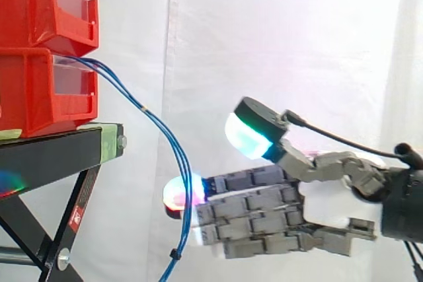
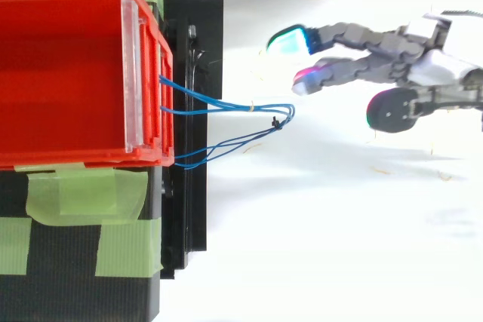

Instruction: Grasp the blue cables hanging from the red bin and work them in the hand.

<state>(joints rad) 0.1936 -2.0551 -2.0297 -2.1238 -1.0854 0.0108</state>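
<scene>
Loosely, the blue cables [image 2: 249,107] hang from the front of the lower red bin [image 1: 33,90] and loop downward. On the cables' far side from the bin, the hand [image 1: 264,219] has its fingers [image 2: 306,79] stretched straight, thumb raised, gripping nothing. From above, the fingertips sit just beside the loop.

hand [image 1: 277,219]: grey segmented links | fingertips [image 1: 248,135]: thick glowing pads, cyan-green and magenta-red | wrist: black

We see bright, even light on the white curtain [image 1: 277,31]; in the top view, faint soft shadows lie beside the black stand [image 2: 189,186].
</scene>
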